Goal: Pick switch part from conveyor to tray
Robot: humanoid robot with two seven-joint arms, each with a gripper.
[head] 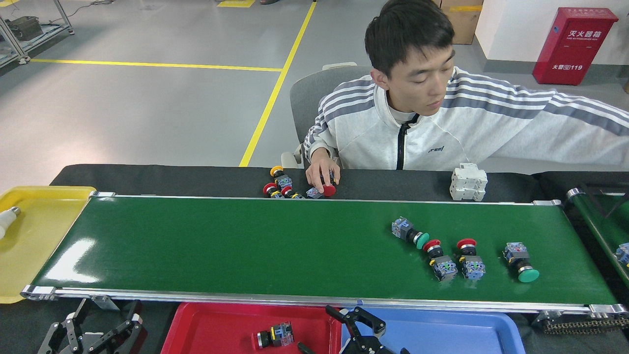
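Nearby, red tray (206, 327) holds one switch part (273, 336); blue tray (457, 332) lies bare beneath right gripper (357, 322), fingers spread, empty; left gripper (93, 334) likewise open.

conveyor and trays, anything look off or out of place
Mostly tidy. One oddity: a white bulb-like part pokes in at the yellow tray's left edge, unlike the switch parts. On the conveyor, four switches lie on their sides at mixed angles. Nothing looks spilled or broken.

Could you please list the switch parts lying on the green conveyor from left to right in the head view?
Green-capped switch → red-capped switch → second red-capped switch → green-capped switch, all on the conveyor.
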